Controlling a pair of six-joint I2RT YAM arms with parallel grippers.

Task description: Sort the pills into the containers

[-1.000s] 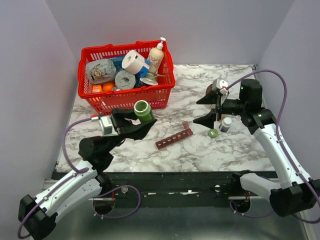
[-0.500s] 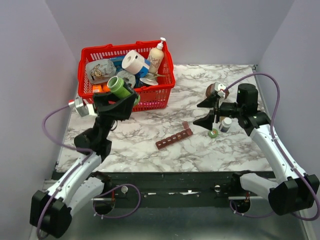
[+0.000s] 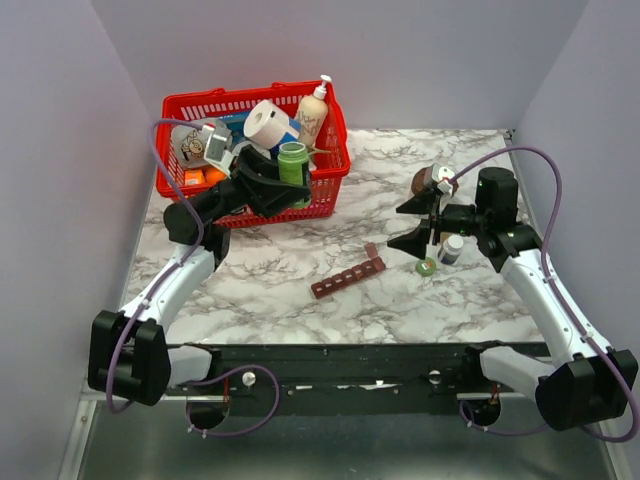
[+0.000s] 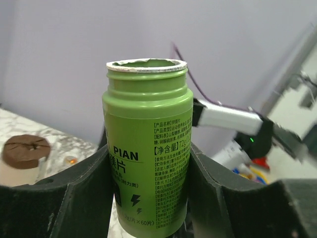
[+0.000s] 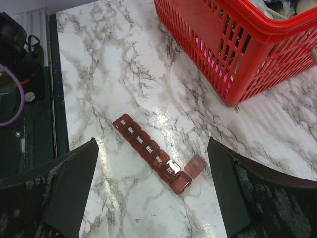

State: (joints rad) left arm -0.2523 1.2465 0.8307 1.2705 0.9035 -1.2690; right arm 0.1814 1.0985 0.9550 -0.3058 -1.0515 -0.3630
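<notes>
Pill box (image 3: pixel 348 277) lies on the counter (image 3: pixel 420 310) in front of the red basket (image 3: pixel 250 207). Its end lid is flipped open, the other lids look shut, and no pills can be seen in it. The left end effector (image 3: pixel 285 185) is clamped on an uncapped green bottle (image 4: pixel 147 148), held upright by the basket, well apart from the pill box. The right end effector (image 3: pixel 420 222) hangs spread wide and empty beside a small white bottle (image 3: pixel 453 247) and a green cap (image 3: pixel 427 266). Sorting looks barely begun, with every pill yet to be placed.

Overhead and downward-facing right wrist views share the pill organizer (image 3: pixel 348 277).
</notes>
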